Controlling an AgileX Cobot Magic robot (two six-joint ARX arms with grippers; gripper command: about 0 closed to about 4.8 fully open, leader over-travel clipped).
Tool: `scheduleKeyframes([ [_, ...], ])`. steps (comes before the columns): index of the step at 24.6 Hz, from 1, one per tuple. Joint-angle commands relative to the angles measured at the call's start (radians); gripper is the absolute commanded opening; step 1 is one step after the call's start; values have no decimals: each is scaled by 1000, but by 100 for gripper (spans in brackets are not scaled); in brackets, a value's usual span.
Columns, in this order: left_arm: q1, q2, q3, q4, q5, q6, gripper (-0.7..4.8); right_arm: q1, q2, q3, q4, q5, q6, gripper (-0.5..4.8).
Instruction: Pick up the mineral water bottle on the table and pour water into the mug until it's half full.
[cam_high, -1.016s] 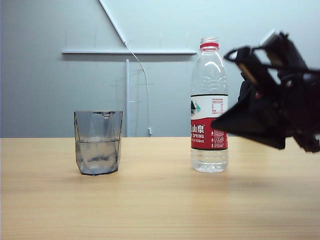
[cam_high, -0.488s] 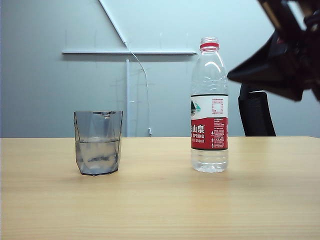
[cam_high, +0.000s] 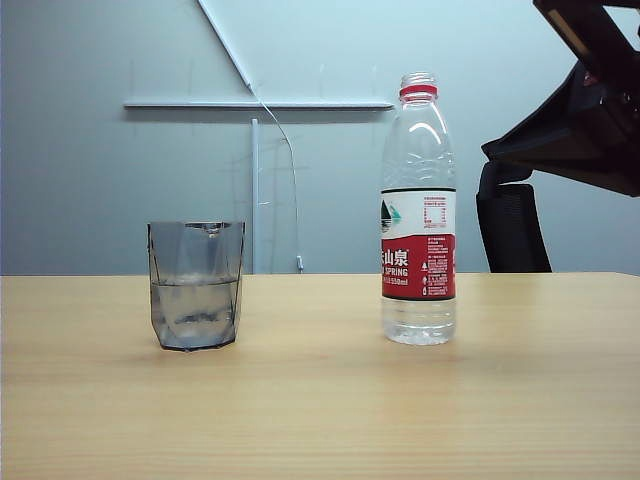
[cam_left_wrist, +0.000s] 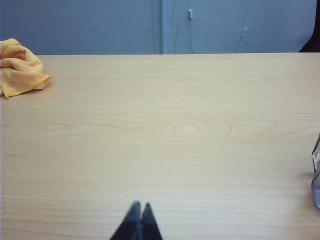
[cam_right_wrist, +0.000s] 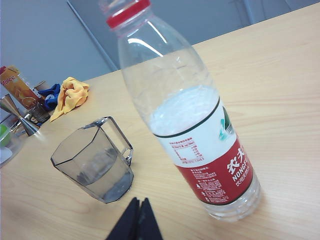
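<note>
- The right gripper (cam_right_wrist: 139, 220) is seen with its fingertips pressed together, nothing between them, held in the air above the tabletop (cam_right_wrist: 280, 90).
- In the exterior view only a dark part of the right arm (cam_high: 590, 110) is seen, high up and to the right of the bottle (cam_high: 418, 210), clear of it.
- The bottle (cam_right_wrist: 190, 120) stands upright on the tabletop just ahead of the right gripper, untouched; it is uncapped, with a red neck ring, and water is left in it.
- The mug (cam_right_wrist: 95, 162) stands beside the bottle, also ahead of the right gripper, apart from both; water (cam_high: 195, 305) fills it to roughly the middle.
- A yellow cloth (cam_right_wrist: 71, 95) and some small items (cam_right_wrist: 20, 107) lie further off beyond the mug.
- The left gripper (cam_left_wrist: 139, 222) is closed to a point, empty, low over bare tabletop (cam_left_wrist: 160, 130).
- Ahead of the left gripper and off to one side, the yellow cloth (cam_left_wrist: 19, 67) lies near the far edge; a sliver of the mug (cam_left_wrist: 316, 175) shows at the opposite side.
</note>
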Motion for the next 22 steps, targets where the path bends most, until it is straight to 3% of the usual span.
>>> scheduleKeyframes([
  [1,2,0,2,13,2,-3,-2,0,-3,4,17,2,-5,-1],
  [7,2,1,2,13,2,-3,-2,0,-3,4,18,16,-39,-2],
  [11,2,1,2,13,2,-3,-2,0,-16,4,-14,112,-153,-2],
  [15,2,0,2,13,2,-3,-2,-14,-90,4,-139,213,-179,-1],
  [19,2,1,2,13,2,-3,-2,-110,-262,4,-331,205,-261,-1],
  [22,2,0,2,13,2,-3,-2,-228,-436,3,-477,256,-337,-1],
])
